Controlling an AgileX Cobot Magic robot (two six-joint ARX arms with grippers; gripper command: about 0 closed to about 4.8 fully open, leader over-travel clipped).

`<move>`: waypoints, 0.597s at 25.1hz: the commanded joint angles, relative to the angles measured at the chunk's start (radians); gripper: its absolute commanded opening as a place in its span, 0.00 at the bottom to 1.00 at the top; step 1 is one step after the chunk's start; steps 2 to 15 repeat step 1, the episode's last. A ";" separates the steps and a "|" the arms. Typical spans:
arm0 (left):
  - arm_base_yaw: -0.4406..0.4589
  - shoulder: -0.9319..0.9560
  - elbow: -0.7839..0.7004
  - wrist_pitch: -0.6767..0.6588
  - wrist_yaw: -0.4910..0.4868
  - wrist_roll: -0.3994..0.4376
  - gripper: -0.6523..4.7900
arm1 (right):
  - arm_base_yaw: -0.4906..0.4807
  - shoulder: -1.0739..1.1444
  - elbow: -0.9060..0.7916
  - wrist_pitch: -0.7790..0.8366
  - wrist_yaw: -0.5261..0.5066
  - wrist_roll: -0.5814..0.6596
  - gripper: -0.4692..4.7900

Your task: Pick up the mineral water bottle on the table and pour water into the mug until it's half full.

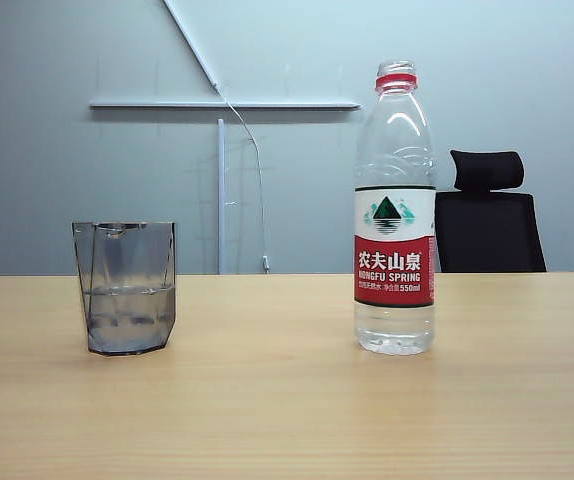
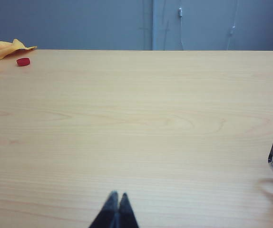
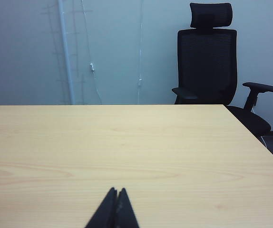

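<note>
Now left gripper [image 2: 117,194] and right gripper [image 3: 117,190], jaws pressed together, empty, above the table [image 2: 127,118].

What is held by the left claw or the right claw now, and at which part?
Nothing is held. The left claw and right claw are both shut and empty above the table; the mineral water bottle stands untouched.

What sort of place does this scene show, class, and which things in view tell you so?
Probably an office or lab room: a light wooden table against a plain grey wall, a black mesh office chair behind it, and a mineral water bottle and grey mug set out for a test.
</note>
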 commanded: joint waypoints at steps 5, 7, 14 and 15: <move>0.000 0.002 0.002 0.010 0.002 -0.003 0.12 | 0.000 -0.002 -0.004 0.021 -0.002 0.000 0.07; 0.000 0.002 0.002 0.010 0.002 -0.003 0.12 | 0.000 -0.002 -0.004 0.021 -0.002 0.000 0.07; 0.000 0.002 0.002 0.010 0.002 -0.003 0.12 | 0.000 -0.002 -0.004 0.021 -0.002 0.000 0.07; 0.000 0.002 0.002 0.010 0.002 -0.003 0.12 | 0.000 -0.002 -0.004 0.021 -0.002 0.000 0.07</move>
